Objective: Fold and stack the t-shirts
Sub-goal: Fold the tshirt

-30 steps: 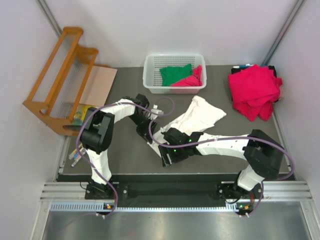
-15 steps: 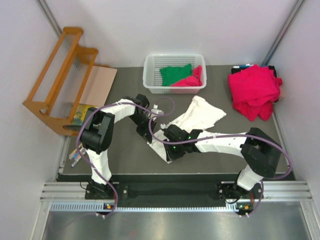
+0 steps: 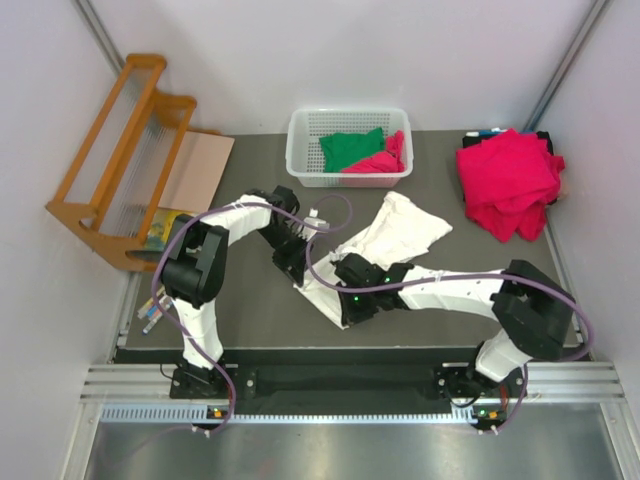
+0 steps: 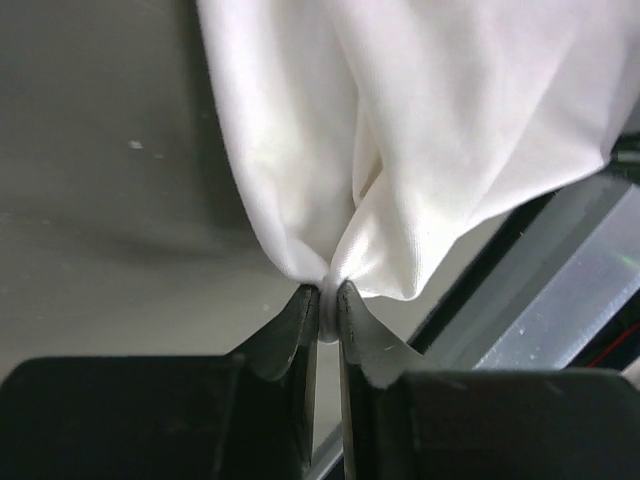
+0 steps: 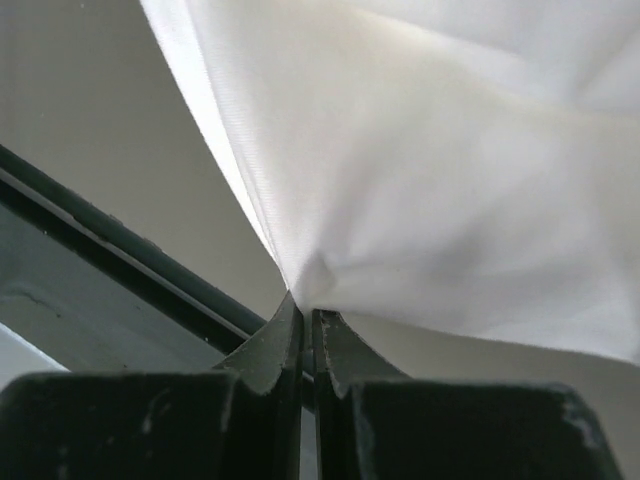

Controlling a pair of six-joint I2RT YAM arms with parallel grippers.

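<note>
The white t-shirt (image 3: 400, 230) lies crumpled in the middle of the dark table, one end trailing toward the front. My left gripper (image 3: 297, 264) is shut on a bunched fold of it; in the left wrist view the cloth (image 4: 420, 130) fans out from between the fingertips (image 4: 328, 300). My right gripper (image 3: 346, 306) is shut on its near edge, where the white cloth (image 5: 450, 180) rises from the closed tips (image 5: 306, 318). A green t-shirt (image 3: 350, 148) and a crimson one (image 3: 382, 160) lie in the basket. More crimson t-shirts (image 3: 508, 180) are heaped at the back right.
The white lattice basket (image 3: 300, 150) stands at the back centre. A wooden rack (image 3: 115, 160) leans at the left, with a cardboard sheet (image 3: 200, 165) beside it. The table's front edge and metal rail (image 3: 330, 385) run just in front of both grippers.
Both grippers have closed on the white t-shirt. The right gripper moved slightly right onto the shirt's near edge; the left arm has barely moved.
</note>
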